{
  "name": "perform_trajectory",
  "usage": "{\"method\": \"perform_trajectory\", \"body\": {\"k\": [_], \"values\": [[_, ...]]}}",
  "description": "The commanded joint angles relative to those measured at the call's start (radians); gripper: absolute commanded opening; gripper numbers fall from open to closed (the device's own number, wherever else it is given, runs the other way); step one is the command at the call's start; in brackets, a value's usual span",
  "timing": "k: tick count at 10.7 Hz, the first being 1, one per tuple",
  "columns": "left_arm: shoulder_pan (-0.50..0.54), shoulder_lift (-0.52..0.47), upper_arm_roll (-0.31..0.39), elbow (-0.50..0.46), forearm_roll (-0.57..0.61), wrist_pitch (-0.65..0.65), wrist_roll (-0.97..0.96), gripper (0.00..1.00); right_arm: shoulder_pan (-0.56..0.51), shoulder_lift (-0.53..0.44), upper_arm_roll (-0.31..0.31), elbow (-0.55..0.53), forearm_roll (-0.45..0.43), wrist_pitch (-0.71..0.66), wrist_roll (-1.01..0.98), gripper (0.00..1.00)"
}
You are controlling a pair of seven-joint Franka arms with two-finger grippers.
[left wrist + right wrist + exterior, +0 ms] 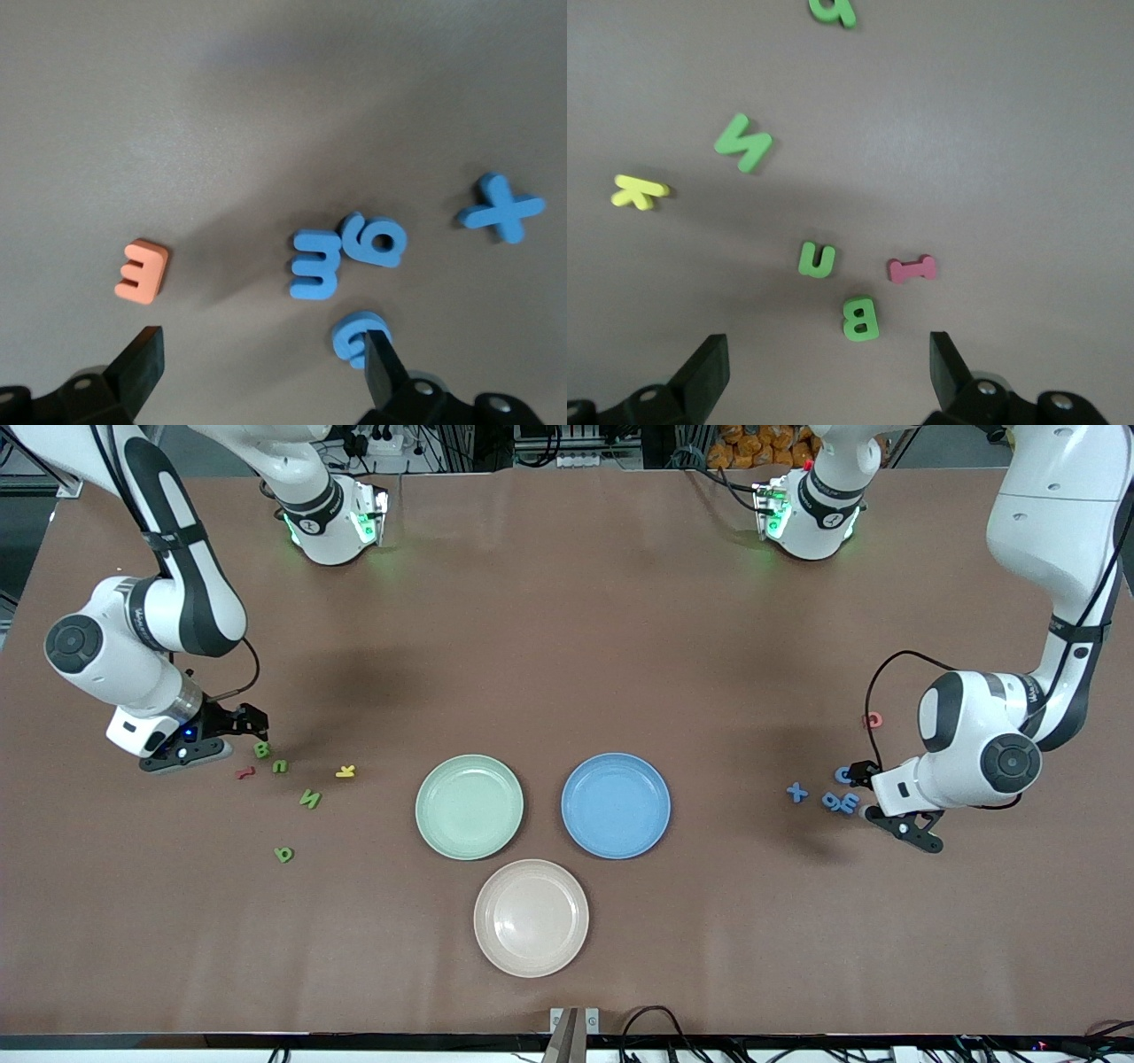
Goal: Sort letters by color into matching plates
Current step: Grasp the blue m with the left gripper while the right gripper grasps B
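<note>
Right gripper [824,376]: jaws spread, empty, low over green B [860,318] at right arm's end of table [567,602]. Left gripper [266,372]: jaws spread, empty, over blue cluster at left arm's end, one finger [376,359] overlapping curved blue letter [354,335].

Judgement: centre jaws on one letter, descend straight, avoid nudging neighbours.

Count: four green letters, four blue, one yellow, three red or orange. Three plates mid-table: mint plate [469,807], blue plate [616,805], both bare; cream plate [531,918] nearer camera.

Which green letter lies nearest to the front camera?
The green letter lying alone, well apart from the B, U and N clustered by the right gripper.
</note>
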Motion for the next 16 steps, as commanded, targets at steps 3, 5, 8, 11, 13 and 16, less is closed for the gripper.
{"method": "perform_trajectory", "body": {"k": [3, 5, 8, 11, 13, 16], "values": [[0.003, 0.072, -0.004, 0.046, 0.083, 0.01, 0.01, 1.0, -0.114, 0.085, 0.086, -0.067, 0.012, 0.171, -0.051, 1.0], [-0.002, 0.09, -0.004, 0.067, 0.081, 0.012, -0.002, 1.0, -0.121, 0.104, 0.086, -0.08, 0.012, 0.205, -0.051, 1.0], [-0.008, 0.107, -0.004, 0.073, 0.08, 0.018, -0.01, 1.0, -0.146, 0.136, 0.086, -0.083, 0.012, 0.235, -0.086, 1.0], [-0.013, 0.129, -0.002, 0.069, 0.107, 0.05, -0.054, 1.0, -0.161, 0.171, 0.086, -0.087, 0.01, 0.278, -0.103, 1.0], [-0.013, 0.13, -0.002, 0.069, 0.111, 0.05, -0.056, 1.0, -0.161, 0.178, 0.086, -0.087, 0.01, 0.28, -0.103, 1.0], [-0.014, 0.127, -0.002, 0.07, 0.112, 0.05, -0.074, 0.76, -0.16, 0.179, 0.086, -0.087, 0.006, 0.283, -0.105, 0.82]]}}
